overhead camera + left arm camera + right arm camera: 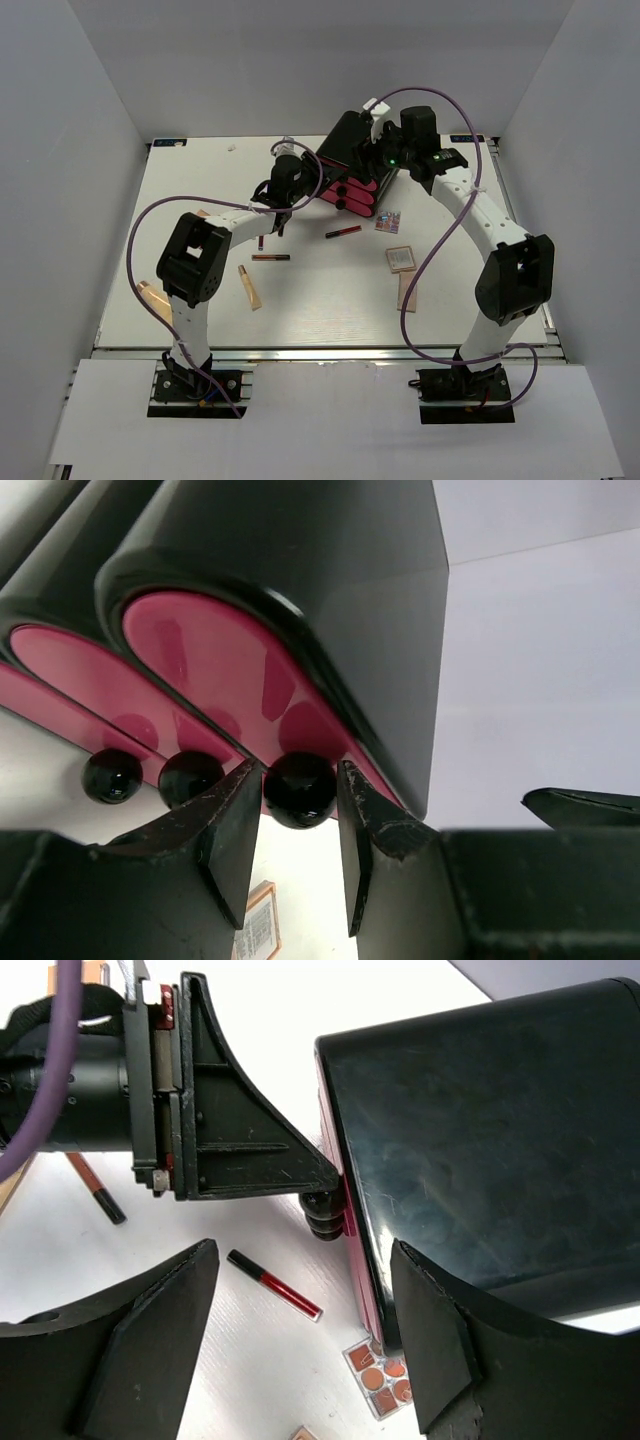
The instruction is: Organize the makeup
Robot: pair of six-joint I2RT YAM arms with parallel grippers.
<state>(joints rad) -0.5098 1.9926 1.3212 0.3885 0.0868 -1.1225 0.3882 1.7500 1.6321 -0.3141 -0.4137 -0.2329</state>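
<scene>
Two hands at black box (345, 140): left hand (298, 775) pinched on knob (300, 798) of pink drawer (230, 670); right hand (302, 1255) spread wide, holding nothing, over top of box.

A robot laboratory cell: plain white panels (70, 200) stand on three sides of the white table (330, 310), and a left arm (195, 265) and a right arm (515, 275) are bolted on a metal rail (320, 353) at its near edge.
</scene>
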